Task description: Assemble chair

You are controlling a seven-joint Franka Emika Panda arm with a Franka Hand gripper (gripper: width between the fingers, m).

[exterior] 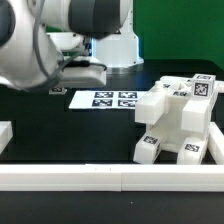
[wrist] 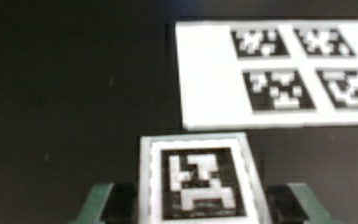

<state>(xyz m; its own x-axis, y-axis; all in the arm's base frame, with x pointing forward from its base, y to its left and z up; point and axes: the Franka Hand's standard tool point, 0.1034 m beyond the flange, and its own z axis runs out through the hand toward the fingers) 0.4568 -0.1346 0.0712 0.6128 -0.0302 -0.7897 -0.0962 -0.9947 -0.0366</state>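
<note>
Chair (exterior: 178, 122) assembled in exterior view, claw (wrist: 197, 205) seemingly gripping tagged piece (wrist: 197, 180) — wrist view

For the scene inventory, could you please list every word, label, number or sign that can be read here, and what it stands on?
No words, brand names or numbers can be read in either view.
Marker board: four black-and-white square tags, patterns only, no text.
Chair: several square tags, too small to make out.
White piece between the fingers of the tool: one square tag, blurred, no legible characters.
</note>
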